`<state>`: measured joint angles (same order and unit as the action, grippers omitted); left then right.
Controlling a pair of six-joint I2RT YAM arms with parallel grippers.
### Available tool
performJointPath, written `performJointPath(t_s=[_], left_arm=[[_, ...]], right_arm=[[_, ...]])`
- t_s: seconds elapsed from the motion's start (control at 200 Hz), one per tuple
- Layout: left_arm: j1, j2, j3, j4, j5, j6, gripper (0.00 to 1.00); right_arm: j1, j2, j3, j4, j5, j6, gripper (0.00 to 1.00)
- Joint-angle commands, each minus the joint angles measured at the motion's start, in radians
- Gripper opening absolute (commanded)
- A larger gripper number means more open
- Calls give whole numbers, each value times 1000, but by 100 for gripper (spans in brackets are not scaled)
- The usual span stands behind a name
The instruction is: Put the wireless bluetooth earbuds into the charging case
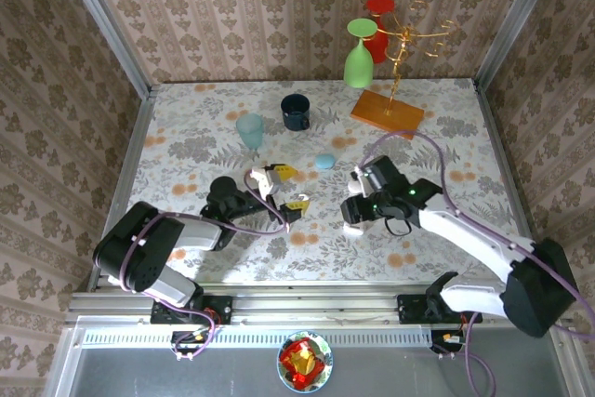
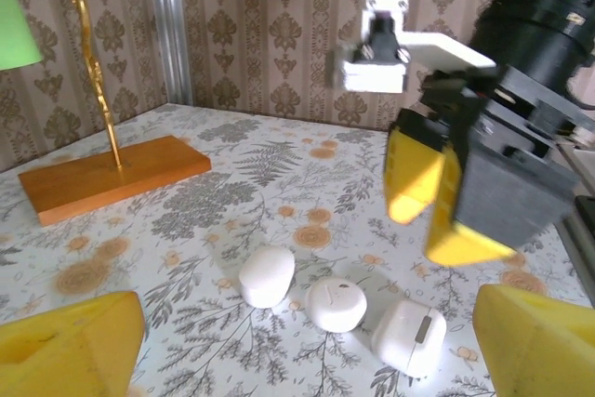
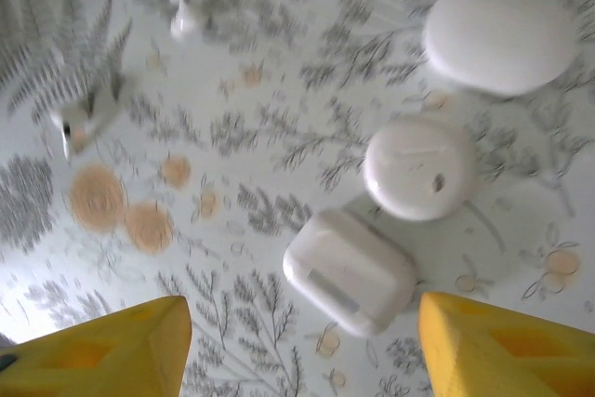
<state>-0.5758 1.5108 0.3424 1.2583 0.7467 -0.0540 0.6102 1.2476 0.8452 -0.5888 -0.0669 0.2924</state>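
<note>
Holding right gripper [image 3: 299,323] spread above square case [image 3: 349,271], likely to open it first; left gripper [image 1: 289,187] spread near it, earbud [image 3: 181,16] well apart.

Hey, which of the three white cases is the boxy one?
The end case with a grey strip on its side; the middle case is round, the far case oval.

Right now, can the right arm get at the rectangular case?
Probably yes. The right gripper hangs open right above the rectangular case, its fingers either side, nothing covering it. The round case sits close against it, so a grasp might nudge that.
</note>
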Motion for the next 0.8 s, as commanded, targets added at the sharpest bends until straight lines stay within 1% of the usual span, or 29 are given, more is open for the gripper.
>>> performJointPath(t_s=[0.0,0.075,0.225,0.3,0.325,0.37,0.405,0.51,0.665,0.795], left_arm=[[24,-16,-30,23,-6,22,92],[34,-36,-46,22,-11,20,93],[42,-46,-63,20,-4,22,93],[44,-48,-68,21,-3,28,93],[45,-50,-71,22,-3,30,93],[46,-55,-74,22,-3,31,93],[48,-62,-79,21,0,32,93],[58,-90,-97,19,-3,31,92],[73,-118,-117,6,0,35,92],[83,-123,-118,3,5,32,92]], right_arm=[[50,87,69,-181,106,-32,67],[70,135,79,-185,146,-26,67],[75,220,99,-159,172,-34,68],[74,252,99,-132,182,-46,71],[74,260,100,-121,178,-53,72],[73,276,100,-98,165,-70,78],[74,287,99,-83,155,-75,79],[74,324,104,-56,126,-93,79],[75,387,125,-62,74,-107,79],[80,386,127,-65,54,-102,76]])
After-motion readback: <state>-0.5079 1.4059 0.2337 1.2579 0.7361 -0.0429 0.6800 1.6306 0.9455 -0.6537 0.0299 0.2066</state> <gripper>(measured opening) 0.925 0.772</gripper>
